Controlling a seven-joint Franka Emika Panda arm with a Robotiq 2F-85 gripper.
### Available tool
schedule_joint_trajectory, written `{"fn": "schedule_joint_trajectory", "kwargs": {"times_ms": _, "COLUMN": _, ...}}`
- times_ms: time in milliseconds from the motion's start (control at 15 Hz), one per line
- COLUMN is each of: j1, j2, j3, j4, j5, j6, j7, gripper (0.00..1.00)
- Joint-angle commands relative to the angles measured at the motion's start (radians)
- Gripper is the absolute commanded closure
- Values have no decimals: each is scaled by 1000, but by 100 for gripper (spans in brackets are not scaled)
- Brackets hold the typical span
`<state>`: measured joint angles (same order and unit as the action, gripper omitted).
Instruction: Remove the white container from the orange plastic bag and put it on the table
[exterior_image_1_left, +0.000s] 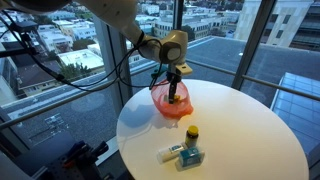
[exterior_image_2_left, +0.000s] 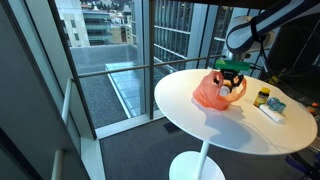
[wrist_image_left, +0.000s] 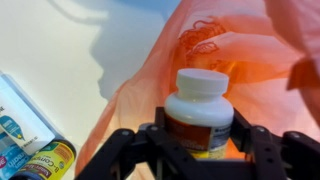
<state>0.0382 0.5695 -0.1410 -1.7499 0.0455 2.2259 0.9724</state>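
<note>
The white container (wrist_image_left: 199, 108), a stubby white bottle with an orange-and-yellow label, sits between my gripper's (wrist_image_left: 199, 135) black fingers, which are shut on its sides. It is held in the mouth of the crinkled orange plastic bag (wrist_image_left: 250, 70). In both exterior views the gripper (exterior_image_1_left: 175, 88) (exterior_image_2_left: 229, 84) hangs over the bag (exterior_image_1_left: 168, 103) (exterior_image_2_left: 212, 93) near the edge of the round white table (exterior_image_1_left: 250, 130) (exterior_image_2_left: 220, 130). The container (exterior_image_2_left: 227, 88) shows as a small pale shape at the fingers.
A yellow-capped bottle (exterior_image_1_left: 192, 133) (exterior_image_2_left: 263, 97) stands on the table near a flat white-and-teal item (exterior_image_1_left: 183, 154) (exterior_image_2_left: 272, 110). Both lie at the lower left of the wrist view (wrist_image_left: 40, 160). Glass walls and railing surround the table.
</note>
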Motion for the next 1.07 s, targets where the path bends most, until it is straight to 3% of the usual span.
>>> {"fn": "schedule_joint_trajectory", "kwargs": {"times_ms": 0, "j1": -16, "j2": -67, "j3": 17, "j4": -39, "j5": -4, "j6": -60, "j7": -103, "gripper": 63}}
{"fn": "schedule_joint_trajectory", "kwargs": {"times_ms": 467, "j1": 1, "j2": -135, "j3": 16, "j4": -108, "j5": -24, "j6": -77, "j7": -232, "gripper": 63}}
{"fn": "schedule_joint_trajectory", "kwargs": {"times_ms": 1000, "j1": 29, "j2": -288, "j3": 33, "j4": -311, "j5": -81, "j6": -37, "j7": -281, "gripper": 63}}
